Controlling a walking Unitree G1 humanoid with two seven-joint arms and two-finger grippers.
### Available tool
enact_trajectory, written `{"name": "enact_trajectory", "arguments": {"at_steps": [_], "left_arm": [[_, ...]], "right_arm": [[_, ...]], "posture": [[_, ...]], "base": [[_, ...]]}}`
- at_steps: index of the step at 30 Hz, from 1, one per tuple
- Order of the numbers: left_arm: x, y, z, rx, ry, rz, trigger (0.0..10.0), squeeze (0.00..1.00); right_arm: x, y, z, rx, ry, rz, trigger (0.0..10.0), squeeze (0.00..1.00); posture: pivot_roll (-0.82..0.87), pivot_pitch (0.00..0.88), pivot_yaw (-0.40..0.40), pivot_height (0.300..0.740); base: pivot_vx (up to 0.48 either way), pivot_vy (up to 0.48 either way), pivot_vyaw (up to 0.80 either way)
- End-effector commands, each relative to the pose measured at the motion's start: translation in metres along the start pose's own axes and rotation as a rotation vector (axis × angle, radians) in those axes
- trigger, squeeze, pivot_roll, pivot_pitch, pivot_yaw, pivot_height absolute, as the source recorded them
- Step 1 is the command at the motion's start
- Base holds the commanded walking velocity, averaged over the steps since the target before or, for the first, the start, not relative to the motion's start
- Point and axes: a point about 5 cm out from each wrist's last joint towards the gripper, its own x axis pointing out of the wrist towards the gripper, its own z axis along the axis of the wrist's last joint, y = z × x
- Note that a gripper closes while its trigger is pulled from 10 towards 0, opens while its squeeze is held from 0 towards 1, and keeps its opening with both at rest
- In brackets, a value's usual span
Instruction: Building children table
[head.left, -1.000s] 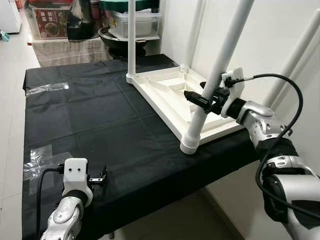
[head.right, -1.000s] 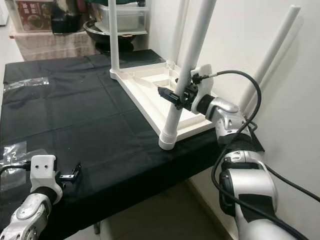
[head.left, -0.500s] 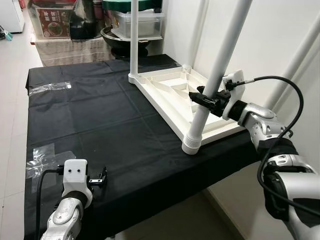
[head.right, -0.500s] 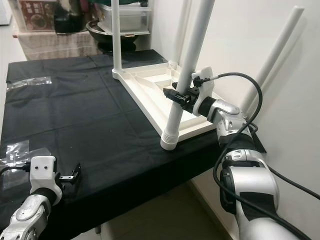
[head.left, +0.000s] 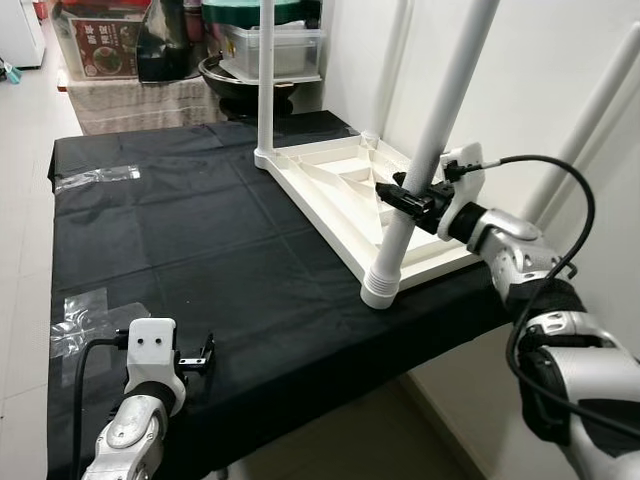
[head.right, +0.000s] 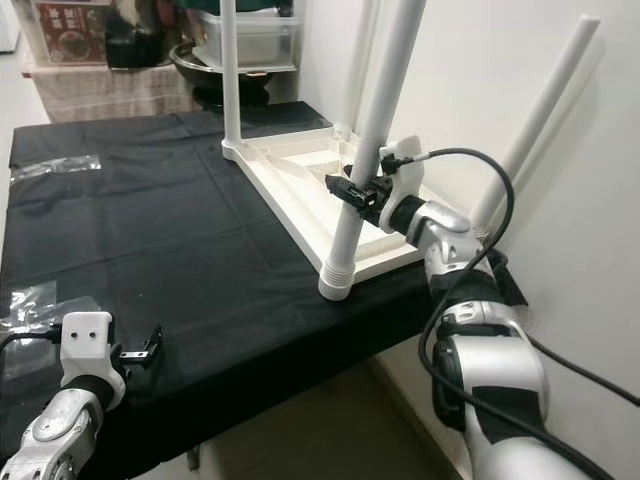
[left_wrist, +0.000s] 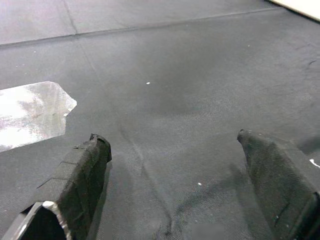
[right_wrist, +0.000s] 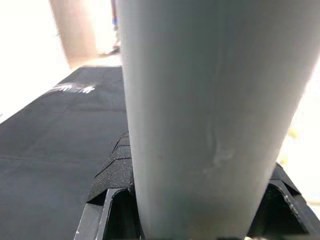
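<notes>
A white children's table top (head.left: 340, 195) lies upside down on the black cloth (head.left: 180, 240) at the right. Several white legs stand up from it. My right gripper (head.left: 402, 194) is shut on the nearest leg (head.left: 430, 150), a little above its ribbed base (head.left: 380, 285). In the right wrist view that leg (right_wrist: 200, 115) sits between the black fingers (right_wrist: 112, 175). My left gripper (head.left: 200, 355) rests open low over the cloth near the front left edge, with nothing between its fingers (left_wrist: 82, 175).
Clear tape patches (head.left: 85, 325) stick to the cloth at the left. A white wall (head.left: 540, 90) runs close along the right. Boxes, a plastic bin (head.left: 270, 45) and a dark bowl (head.left: 235, 75) stand beyond the far edge. The cloth's front edge hangs a short way over the table's edge.
My right gripper stays shut on the leg and has shifted slightly along it. The camera moved a little. The left arm has not moved.
</notes>
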Motion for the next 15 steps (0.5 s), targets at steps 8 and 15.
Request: {"name": "enact_trajectory", "arguments": {"at_steps": [8, 15], "left_arm": [[-0.002, -0.002, -0.003, -0.024, -0.001, 0.005, 10.0, 0.00], [0.002, -0.001, 0.000, -0.020, -0.009, 0.003, 10.0, 0.00]], "right_arm": [[-0.016, 0.007, -0.070, 0.126, 0.169, -0.463, 0.0, 0.00], [-0.006, 0.060, -0.097, 0.114, 0.267, -0.646, 0.0, 0.00]], "posture": [[0.07, 0.000, -0.130, 0.740], [0.08, 0.000, -0.128, 0.740]], "base": [[0.000, 0.000, 0.00], [0.000, 0.000, 0.00]]}}
